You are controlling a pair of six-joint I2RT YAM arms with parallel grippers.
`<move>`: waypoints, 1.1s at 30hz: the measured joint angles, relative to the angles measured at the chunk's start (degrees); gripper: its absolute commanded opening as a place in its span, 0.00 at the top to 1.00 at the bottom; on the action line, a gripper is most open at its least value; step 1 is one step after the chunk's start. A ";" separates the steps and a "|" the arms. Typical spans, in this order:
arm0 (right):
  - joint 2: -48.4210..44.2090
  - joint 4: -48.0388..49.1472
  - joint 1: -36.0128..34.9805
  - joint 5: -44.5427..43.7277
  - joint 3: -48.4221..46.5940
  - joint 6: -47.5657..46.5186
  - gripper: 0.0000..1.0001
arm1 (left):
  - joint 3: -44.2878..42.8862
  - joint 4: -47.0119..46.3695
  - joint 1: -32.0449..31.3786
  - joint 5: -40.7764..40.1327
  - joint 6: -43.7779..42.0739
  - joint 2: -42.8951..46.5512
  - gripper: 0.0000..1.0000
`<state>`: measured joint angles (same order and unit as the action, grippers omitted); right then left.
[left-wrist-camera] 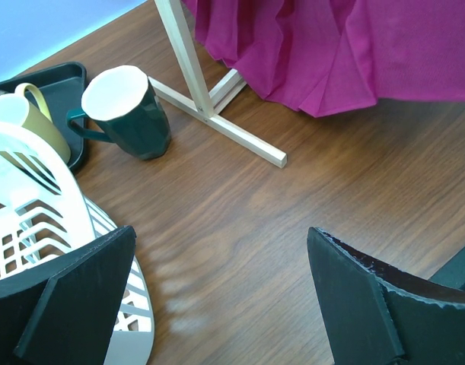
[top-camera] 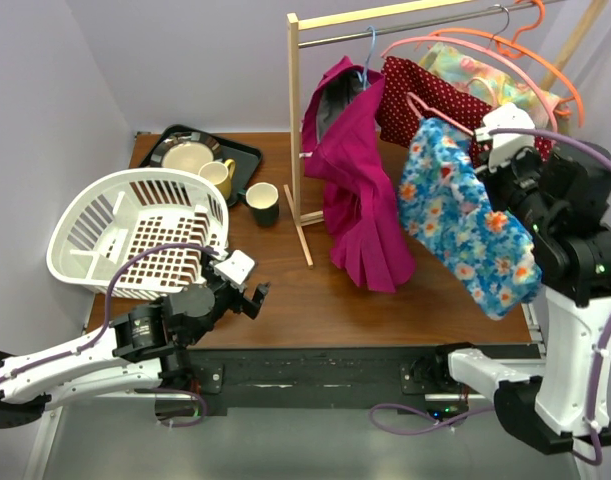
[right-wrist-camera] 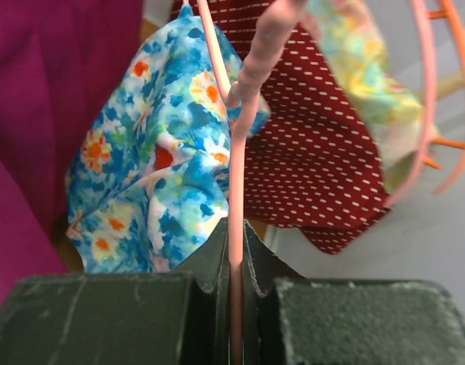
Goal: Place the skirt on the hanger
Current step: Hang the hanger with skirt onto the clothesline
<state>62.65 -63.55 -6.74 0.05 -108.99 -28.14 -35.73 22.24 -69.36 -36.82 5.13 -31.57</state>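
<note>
right tool [right-wrist-camera: 236,232] clamped on hanger [right-wrist-camera: 250,99] | floral skirt [right-wrist-camera: 156,167] hanging from it | left tool [left-wrist-camera: 221,255] apart

Left arm [top-camera: 75,365]: stretched low, near-horizontal, forearm angled right and away from base. Left gripper [top-camera: 251,297]: pointing down-forward, jaws spread wide, nothing between fingers [left-wrist-camera: 72,296]. Right arm [top-camera: 575,330]: reared upright, elbow high, wrist turned toward left. Right gripper [top-camera: 482,148]: raised, jaws pinched tight on thin wire of pink hanger [right-wrist-camera: 251,99].
</note>
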 measured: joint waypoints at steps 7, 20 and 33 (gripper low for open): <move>7.87 -1.60 -0.07 8.04 -4.09 3.45 1.00 | 0.00 -0.31 0.00 0.07 -0.02 0.04 0.00; 26.29 0.17 0.92 8.24 -23.47 5.66 1.00 | 0.00 -0.31 0.00 0.07 -0.02 0.11 0.00; 33.77 5.42 3.32 8.74 -25.14 10.03 1.00 | 0.00 -0.31 0.00 0.07 -0.22 0.09 0.00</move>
<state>96.42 -58.13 -3.42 8.80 -134.13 -18.11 -35.73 21.93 -69.36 -36.75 4.91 -31.48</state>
